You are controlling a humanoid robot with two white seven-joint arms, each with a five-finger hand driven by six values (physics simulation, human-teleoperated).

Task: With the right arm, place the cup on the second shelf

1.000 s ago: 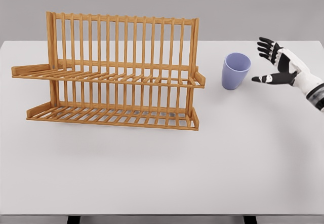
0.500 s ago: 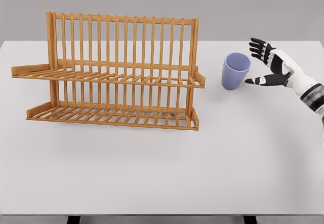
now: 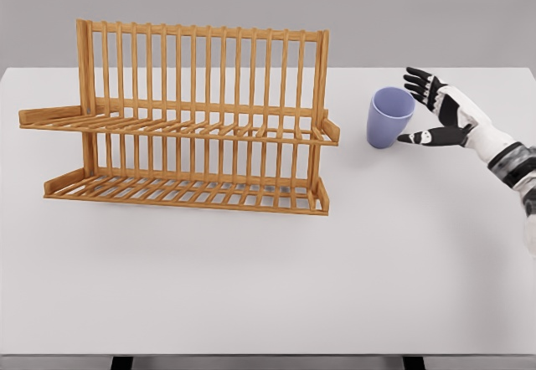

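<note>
Now the right hand [image 3: 442,112] reaches in from the right edge of the picture, on a white arm with a dark and grey wrist. Its fingers [image 3: 416,81] are spread apart and hold nothing; the thumb [image 3: 416,138] points toward the left, low, and the other black fingertips point up and to the left. The palm is turned toward the cup [image 3: 389,117].

That cup is light purple and stands upright on the white tabletop [image 3: 268,269], with its open mouth up. It is just to the right of the wooden rack [image 3: 186,119] and apart from it, with a strip of bare tabletop between them. The hand is very near to the right side of the cup. The thumb tip comes close to the lower wall of the cup and the upper fingertips come close to the rim, but from this view I cannot tell whether any of them touches it already.

The rack is of orange-brown wood and stands on the left half of the tabletop. It has a tall back made of thin vertical bars and two slatted shelves, one above the other. The upper shelf [image 3: 176,129] carries nothing, and the lower shelf [image 3: 184,192] carries nothing either. The cup is on neither shelf.

Behind the tabletop is a plain grey wall [image 3: 419,18].
</note>
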